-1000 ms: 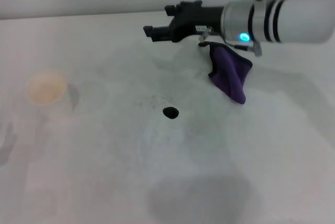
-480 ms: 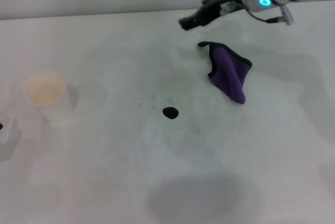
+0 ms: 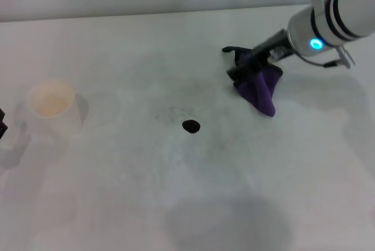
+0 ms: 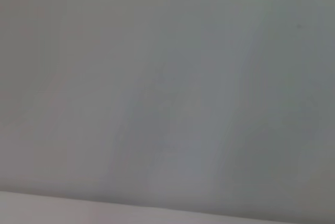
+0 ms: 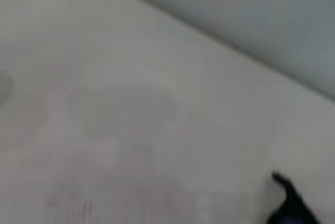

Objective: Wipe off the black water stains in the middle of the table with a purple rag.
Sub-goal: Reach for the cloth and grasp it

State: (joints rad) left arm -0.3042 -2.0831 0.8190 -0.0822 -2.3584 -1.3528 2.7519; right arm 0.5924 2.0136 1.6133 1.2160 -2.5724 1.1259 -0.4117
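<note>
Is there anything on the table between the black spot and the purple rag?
No. In the head view, only bare white table lies between the black spot and the purple rag, where the right gripper is.

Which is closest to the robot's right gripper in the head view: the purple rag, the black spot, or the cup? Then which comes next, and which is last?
1. The purple rag: right under the right gripper, at the table's far right.
2. The black water stain: mid-table, to the gripper's left and nearer the robot.
3. The cup: far over on the left side.
</note>
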